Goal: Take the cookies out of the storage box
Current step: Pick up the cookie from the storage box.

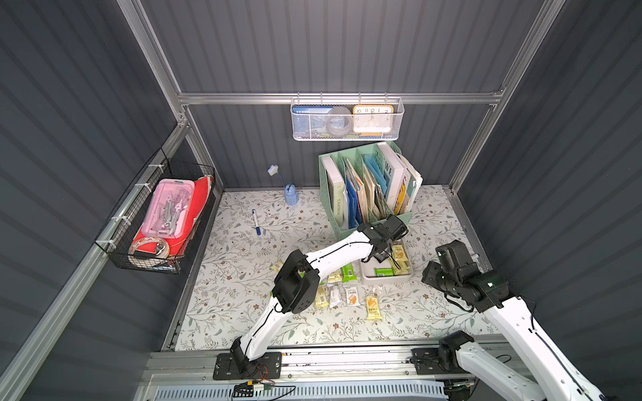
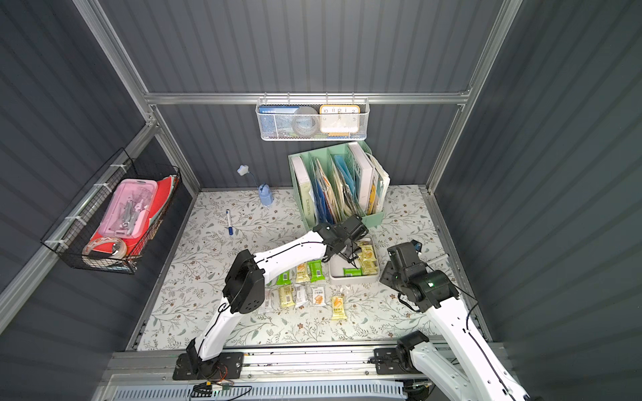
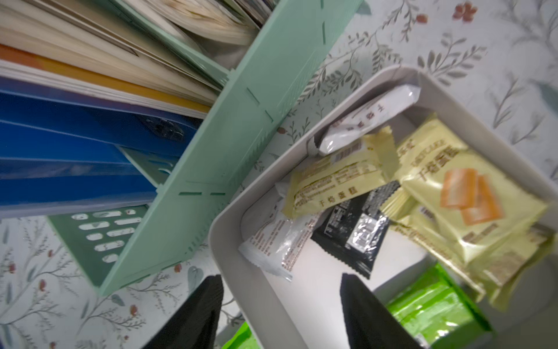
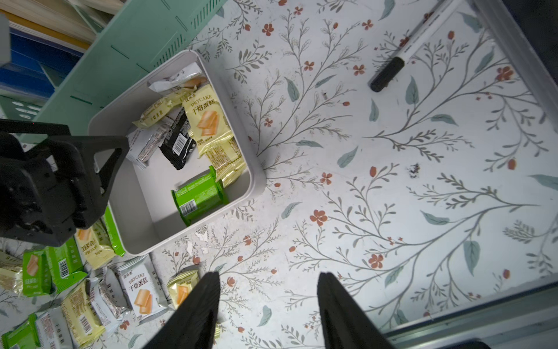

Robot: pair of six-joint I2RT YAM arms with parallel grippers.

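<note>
Partway through emptying the storage box [image 1: 385, 278], just in front of the mint file organiser [image 1: 364, 194]. Left inside: pale yellow cookies [image 3: 465, 193], a black packet [image 3: 353, 232], a green packet [image 4: 199, 196], some whitish ones. Many more laid out beside it on the floral tablecloth [image 1: 243, 295]. Low over the box with the left gripper [image 3: 280, 305], jaws apart and empty, straddling the wall, probably lining up on the black packet. Off to the side over bare cloth with the right gripper [image 4: 268, 302], likewise spread and empty, likely to stay clear.
</note>
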